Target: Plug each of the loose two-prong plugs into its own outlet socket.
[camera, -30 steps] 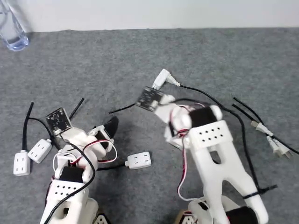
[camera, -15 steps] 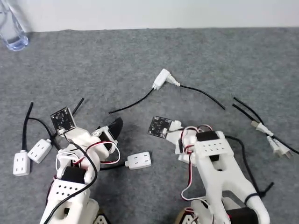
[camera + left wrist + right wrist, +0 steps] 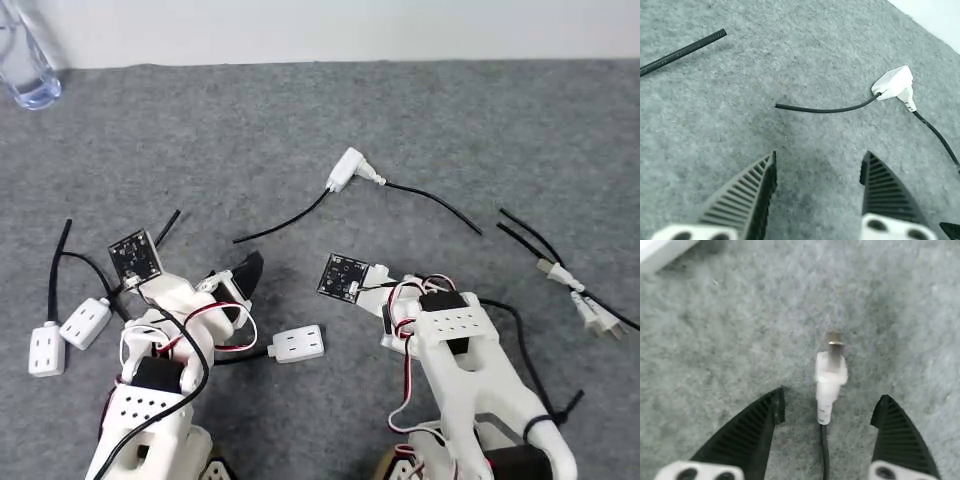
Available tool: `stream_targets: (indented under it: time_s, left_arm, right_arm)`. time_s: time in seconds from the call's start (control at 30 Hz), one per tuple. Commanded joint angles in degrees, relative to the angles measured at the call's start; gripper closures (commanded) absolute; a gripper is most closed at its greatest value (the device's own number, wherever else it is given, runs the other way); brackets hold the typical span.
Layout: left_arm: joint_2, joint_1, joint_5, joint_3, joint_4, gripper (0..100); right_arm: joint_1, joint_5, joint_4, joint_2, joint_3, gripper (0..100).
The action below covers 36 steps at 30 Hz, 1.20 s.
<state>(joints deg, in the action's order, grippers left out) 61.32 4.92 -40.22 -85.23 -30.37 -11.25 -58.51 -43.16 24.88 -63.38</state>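
The left gripper point(image 3: 817, 185) is hovering low over the grey carpet point(image 3: 200, 130), its fingers spread wide with nothing between them. Ahead of it, near the middle of the carpet, a joined socket point(image 3: 892, 80) is lying with a plug seated in it. A short cord point(image 3: 825, 109) is curling from that socket toward the gripper and ending apart from the fingertips, with carpet showing between.

The right gripper point(image 3: 832, 396) is also holding its fingers wide, one on each side of a loose plug point(image 3: 831, 371). This plug is lying flat on the carpet, its prongs pointing away from the wrist and its cord running back between the fingers. Neither finger is touching it.

From above, a middle socket point(image 3: 297, 343) is lying between the two arms, nearer the left one. A second socket point(image 3: 85, 322) and a third socket point(image 3: 46, 348) are sitting close together near the left edge. A far plug point(image 3: 555, 272) and an edge plug point(image 3: 595, 315) are lying near the right edge, well apart from the right arm. A glass point(image 3: 25, 70) is standing in the far left corner beside the white wall point(image 3: 350, 30). A broad stretch of carpet is running between the joined socket and that wall.
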Motion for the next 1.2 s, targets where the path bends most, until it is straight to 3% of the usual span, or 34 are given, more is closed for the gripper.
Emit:
stream_targets:
  time_s: [0.0, 0.4, 0.67, 1.0, 1.17]
  left_arm:
    - [0.53, 0.53, 0.0, 1.1, 1.23, 74]
    - [0.53, 0.44, 0.0, 1.1, 1.23, 74]
    - [0.53, 0.26, 0.0, 1.1, 1.23, 74]
    - [0.53, 0.35, 0.0, 1.1, 1.23, 74]
    - [0.53, 0.44, 0.0, 1.1, 1.23, 74]
  right_arm:
    - [0.48, -0.7, 0.57, 1.45, 3.43, 75.1]
    - [0.48, -3.69, 1.01, 1.1, 7.65, 75.3]
    - [0.66, -4.22, 0.4, -9.8, 14.07, 75.3]
    - [4.53, -4.31, -15.6, -10.33, 28.75, 75.4]
    - [6.11, -6.51, -14.11, -14.02, 29.8, 75.4]
